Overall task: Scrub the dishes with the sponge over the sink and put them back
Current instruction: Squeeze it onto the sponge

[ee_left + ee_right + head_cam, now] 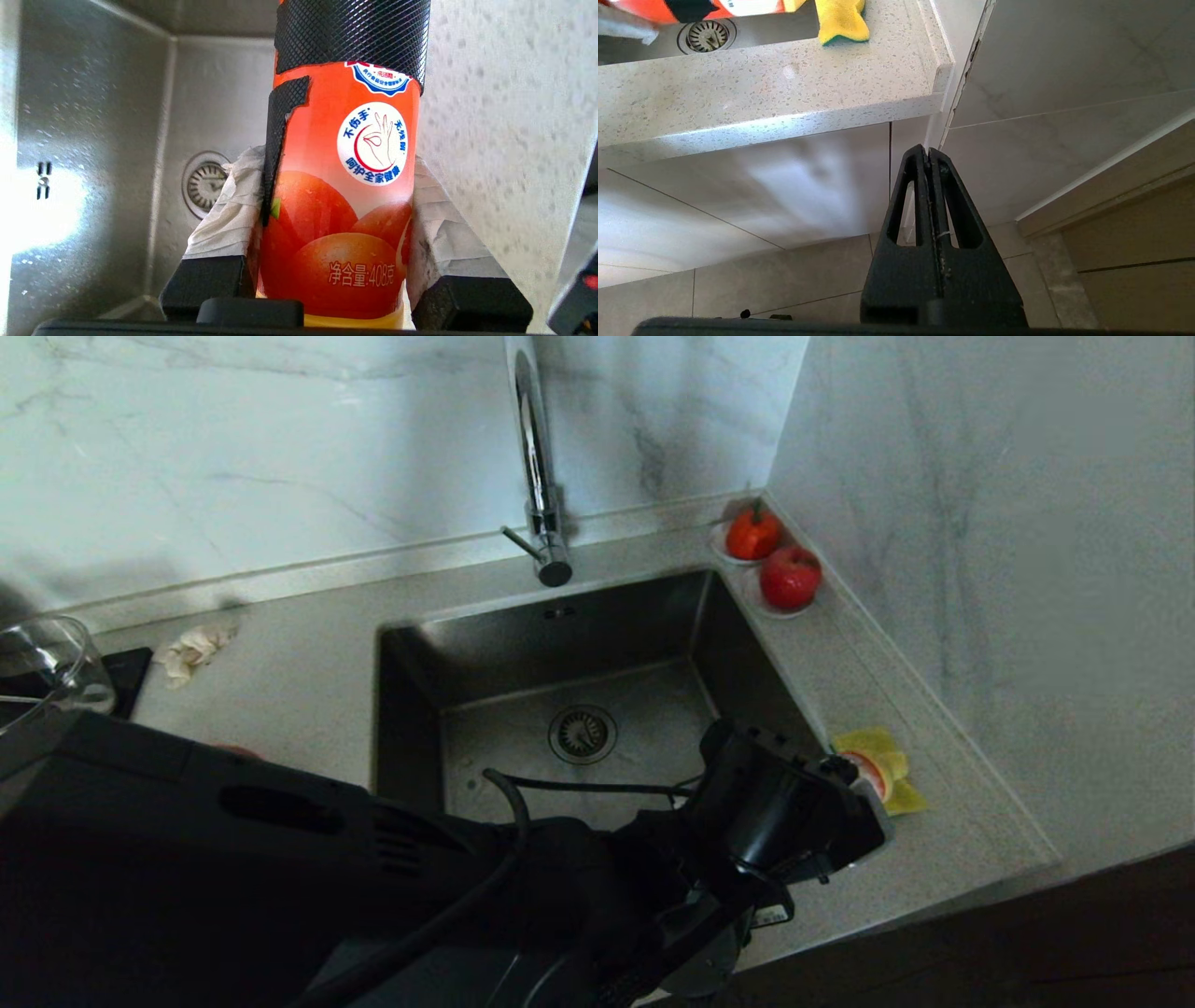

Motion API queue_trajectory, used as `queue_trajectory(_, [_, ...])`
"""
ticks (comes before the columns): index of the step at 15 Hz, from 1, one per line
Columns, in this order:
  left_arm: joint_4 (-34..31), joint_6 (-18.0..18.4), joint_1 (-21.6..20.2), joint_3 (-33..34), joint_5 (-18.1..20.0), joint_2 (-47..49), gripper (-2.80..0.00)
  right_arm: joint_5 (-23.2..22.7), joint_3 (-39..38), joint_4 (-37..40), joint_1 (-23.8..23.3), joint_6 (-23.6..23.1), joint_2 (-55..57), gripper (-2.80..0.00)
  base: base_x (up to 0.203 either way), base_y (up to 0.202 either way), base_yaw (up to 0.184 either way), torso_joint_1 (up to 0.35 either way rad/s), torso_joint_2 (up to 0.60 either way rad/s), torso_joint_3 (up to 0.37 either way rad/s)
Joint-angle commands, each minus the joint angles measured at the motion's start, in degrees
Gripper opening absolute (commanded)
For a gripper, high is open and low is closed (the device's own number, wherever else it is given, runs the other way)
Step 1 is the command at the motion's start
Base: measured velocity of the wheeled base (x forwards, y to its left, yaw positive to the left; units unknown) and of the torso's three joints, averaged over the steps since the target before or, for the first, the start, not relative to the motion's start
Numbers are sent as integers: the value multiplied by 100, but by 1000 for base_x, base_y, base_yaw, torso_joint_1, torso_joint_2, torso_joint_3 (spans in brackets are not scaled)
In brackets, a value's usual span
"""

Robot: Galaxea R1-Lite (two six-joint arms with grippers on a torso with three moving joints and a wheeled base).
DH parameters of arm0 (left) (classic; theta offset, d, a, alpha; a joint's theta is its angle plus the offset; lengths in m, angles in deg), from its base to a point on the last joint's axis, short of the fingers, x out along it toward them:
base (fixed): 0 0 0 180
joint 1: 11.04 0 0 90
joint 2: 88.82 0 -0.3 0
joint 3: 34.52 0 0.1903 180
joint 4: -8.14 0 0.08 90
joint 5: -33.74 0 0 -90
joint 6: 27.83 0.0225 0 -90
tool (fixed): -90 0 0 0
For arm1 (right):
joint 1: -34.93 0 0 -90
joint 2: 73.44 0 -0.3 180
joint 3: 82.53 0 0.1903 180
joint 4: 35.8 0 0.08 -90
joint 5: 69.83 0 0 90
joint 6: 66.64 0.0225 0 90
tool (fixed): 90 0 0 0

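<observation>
Left hand (pixel 334 224) is clamped on an orange bottle (pixel 341 210), its taped fingers (pixel 224 219) on either side, held at the sink's (pixel 523 644) right rim. Just beyond it on the bench (pixel 299 681) lies the yellow sponge (pixel 887 765), untouched. Right hand (pixel 930 158) hangs below the bench edge, fingers pressed together, empty.

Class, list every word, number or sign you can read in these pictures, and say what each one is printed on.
"不伤手" and "无残留": white round sticker on the orange plastic bottle held in the left gripper.
"呵护全家健康": same sticker, lower edge.
"净含量:408克": white print near the bottle's base.
Blue badge under the black textured wrap: too small to read.
Head and right wrist views: no legible text.
</observation>
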Motion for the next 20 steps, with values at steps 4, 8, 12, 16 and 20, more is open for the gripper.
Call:
queue_trajectory(4, [0, 12, -6, -110, -23, 200, -280, -2, 0, 0, 0, -1, 1, -280, 0, 0, 0, 0, 0, 0])
queue_trajectory(8, [-77, 50, -50, -240, -33, 244, -280, -2, 0, 0, 0, -1, 1, -280, 0, 0, 0, 0, 0, 0])
queue_trajectory(12, [-68, 215, -120, -248, -42, 183, -280, -2, 0, 0, 0, -1, 1, -280, 0, 0, 0, 0, 0, 0])
queue_trajectory(16, [-68, 259, -190, -262, -64, 174, -280, -2, 0, 0, 0, -1, 1, -280, 0, 0, 0, 0, 0, 0])
queue_trajectory(20, [-86, 288, -199, -528, -141, 186, -280, -2, 0, 0, 0, -1, 1, -280, 0, 0, 0, 0, 0, 0])
